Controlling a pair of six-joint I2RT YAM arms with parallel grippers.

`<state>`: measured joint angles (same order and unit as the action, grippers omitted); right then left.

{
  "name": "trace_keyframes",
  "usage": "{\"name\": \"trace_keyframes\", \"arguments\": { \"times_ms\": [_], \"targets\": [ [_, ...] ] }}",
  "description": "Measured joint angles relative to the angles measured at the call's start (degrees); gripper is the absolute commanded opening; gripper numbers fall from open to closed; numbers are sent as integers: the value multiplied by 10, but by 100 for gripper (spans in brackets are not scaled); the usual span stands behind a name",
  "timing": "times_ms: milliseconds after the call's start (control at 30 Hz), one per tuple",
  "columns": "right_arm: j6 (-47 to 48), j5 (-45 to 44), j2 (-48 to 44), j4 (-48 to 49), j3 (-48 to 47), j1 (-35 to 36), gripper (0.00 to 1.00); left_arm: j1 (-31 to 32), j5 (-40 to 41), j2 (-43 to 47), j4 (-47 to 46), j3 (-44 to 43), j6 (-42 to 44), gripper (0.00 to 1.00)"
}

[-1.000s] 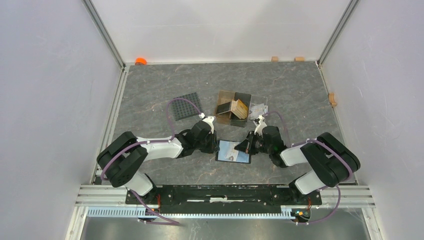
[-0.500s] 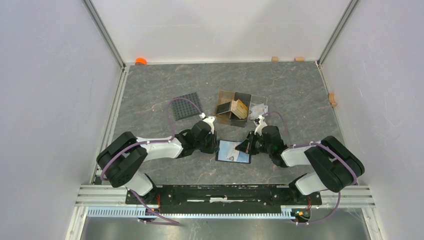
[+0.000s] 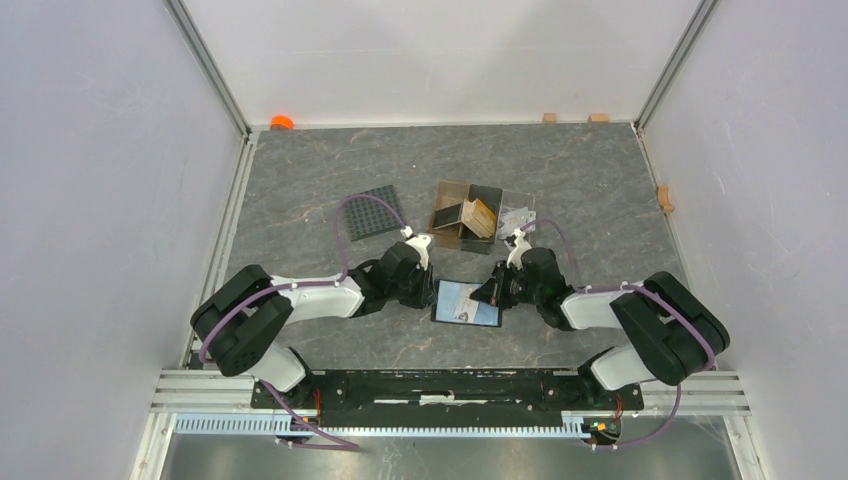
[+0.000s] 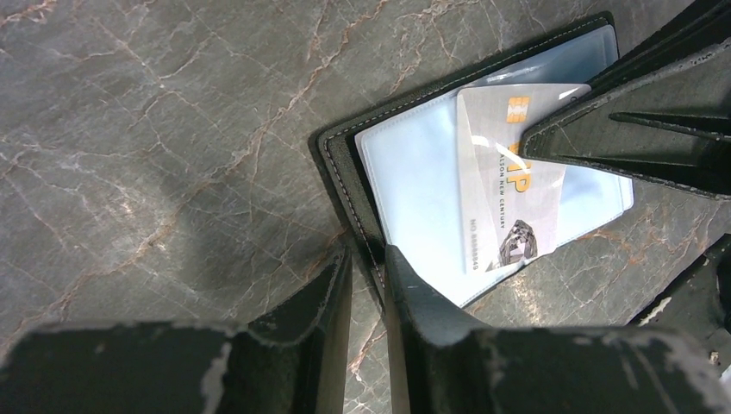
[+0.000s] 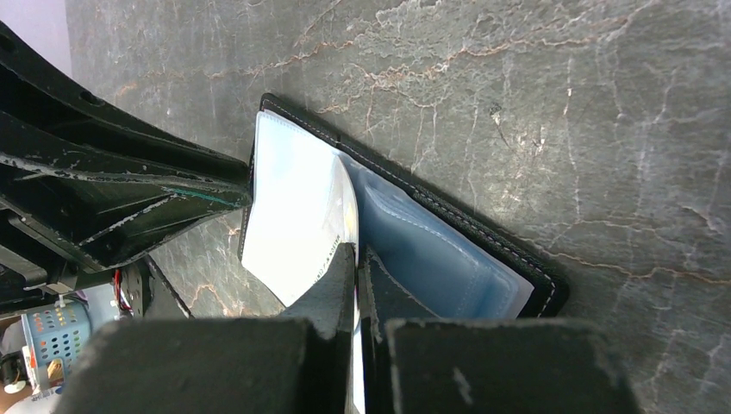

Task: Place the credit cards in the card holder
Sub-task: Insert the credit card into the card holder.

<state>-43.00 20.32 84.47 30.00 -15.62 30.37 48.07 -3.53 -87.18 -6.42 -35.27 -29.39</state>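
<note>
With your left gripper [image 4: 366,259] nipped narrow on the card holder's [image 4: 405,172] left edge, your right gripper [image 5: 356,250] pinches a whitish credit card [image 4: 509,172] reaching leftward over the pale pockets.

Black gridded mat [image 3: 370,212], brown compartment box [image 3: 447,193], marbled table [image 3: 590,180]

R gripper [image 5: 356,256]: pinching 1 card [image 5: 297,207] | over open card holder [image 5: 435,250]

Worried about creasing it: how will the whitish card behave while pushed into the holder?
The card looks thin and seems bowed in the right gripper, so probably springy, not floppy. Its glossy face likely slides easily on the card holder's clear sleeve.
</note>
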Motion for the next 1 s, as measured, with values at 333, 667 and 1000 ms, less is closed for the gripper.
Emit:
{"name": "trace_keyframes", "arguments": {
  "times_ms": [333, 667, 1000],
  "targets": [
    [-7, -27, -27, -32, 3, 5, 4, -1, -17, 0, -11, 5, 10, 26],
    [-12, -33, -31, -93, -24, 7, 4, -2, -31, 0, -20, 9, 14, 26],
    [4, -21, -2, -142, -68, 12, 3, -5, -44, -1, -24, 10, 35, 26]
  ]
}}
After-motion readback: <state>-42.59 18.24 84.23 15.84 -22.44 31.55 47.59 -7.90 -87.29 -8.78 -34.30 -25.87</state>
